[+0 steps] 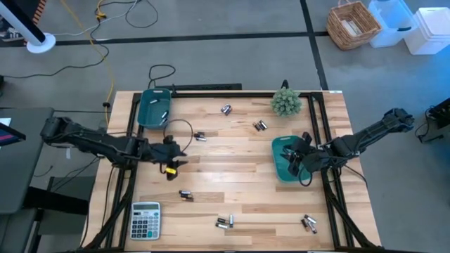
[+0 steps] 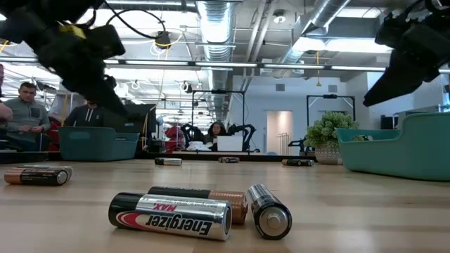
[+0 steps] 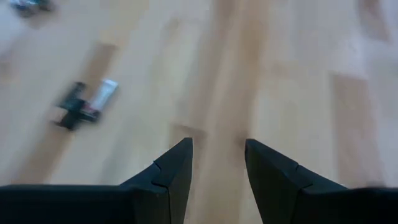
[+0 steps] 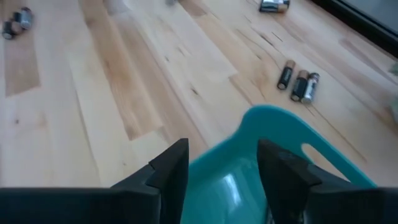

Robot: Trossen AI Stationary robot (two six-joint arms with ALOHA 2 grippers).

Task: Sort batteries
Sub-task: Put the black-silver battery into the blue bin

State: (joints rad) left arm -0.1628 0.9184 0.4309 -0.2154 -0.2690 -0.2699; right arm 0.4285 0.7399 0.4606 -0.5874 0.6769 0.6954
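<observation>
Wood desk [image 1: 239, 169], batteries [image 1: 185, 195] scattered in small clusters. My left pincer [image 3: 217, 163] hovers spread, empty; right pincer [image 4: 222, 163] spread over bin [image 1: 281, 156]. Batteries look rigid, smooth, rolly; I'd grip mid-body.

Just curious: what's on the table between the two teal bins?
In the high view, between the left bin and right bin: a few small battery clusters, bare wood otherwise.

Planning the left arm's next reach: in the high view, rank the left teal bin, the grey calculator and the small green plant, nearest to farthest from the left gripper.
1. The rectangular teal plastic bin, just beyond the left gripper, at the table's far left corner.
2. The grey calculator with white keys, at the near left corner.
3. The small green potted plant, far edge, toward the right arm's side.
</observation>
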